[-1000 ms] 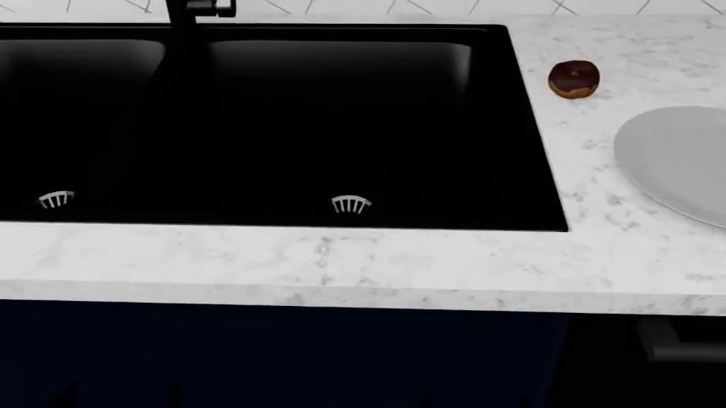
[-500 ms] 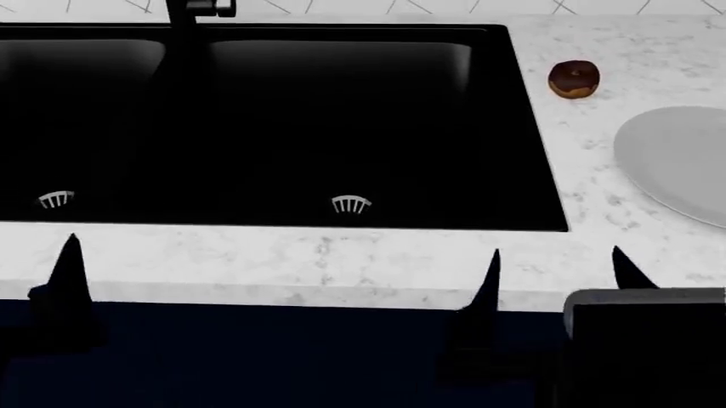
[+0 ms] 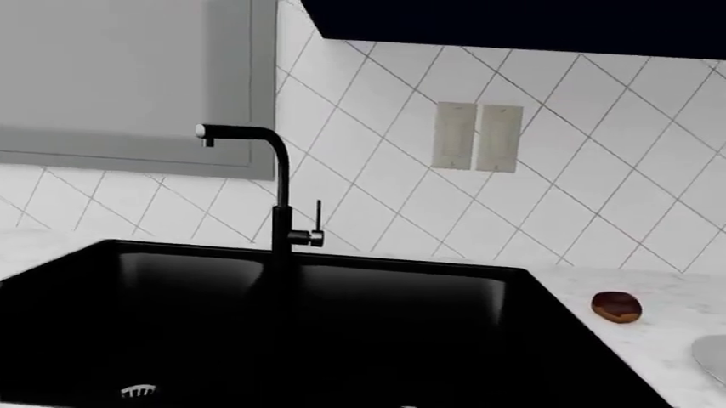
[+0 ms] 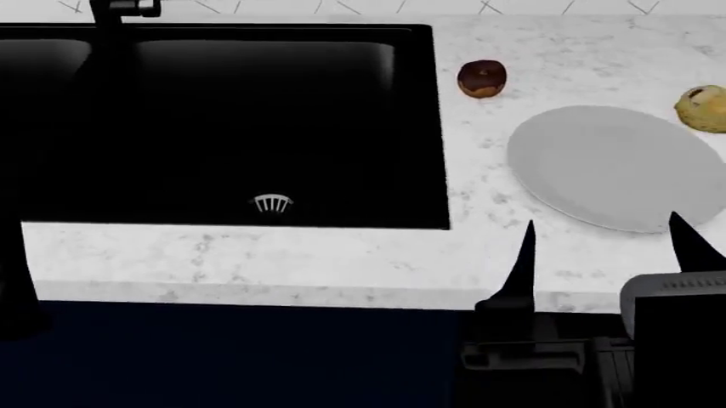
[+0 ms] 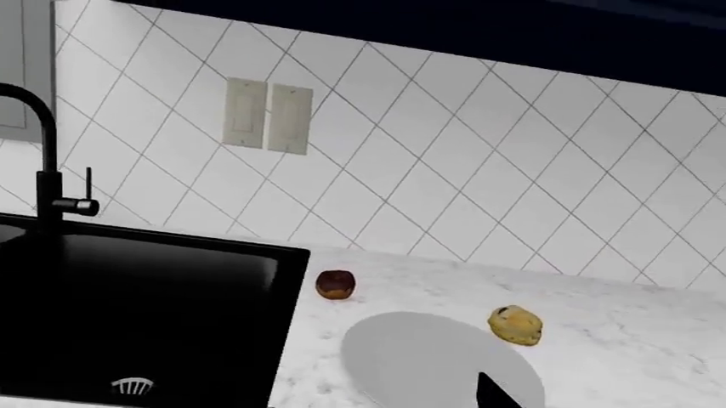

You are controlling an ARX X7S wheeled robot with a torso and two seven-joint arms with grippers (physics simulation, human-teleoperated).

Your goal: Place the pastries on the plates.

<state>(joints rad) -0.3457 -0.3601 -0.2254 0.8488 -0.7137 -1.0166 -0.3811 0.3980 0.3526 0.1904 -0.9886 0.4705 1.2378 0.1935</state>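
While the right claw [image 4: 599, 246] is hanging with fingers apart by the grey plate [image 4: 607, 166], donut [image 4: 482, 78] and muffin [image 4: 703, 108] are sitting on the worktop [image 4: 340, 263]; the left claw's state I cannot tell.

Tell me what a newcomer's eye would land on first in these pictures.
The big black sink fills the left of the head view, stark against the white marble counter. Right of it lies a light grey plate, empty, with a chocolate donut behind it near the sink's corner and a yellow muffin at its far right edge. The right gripper rises open in front.
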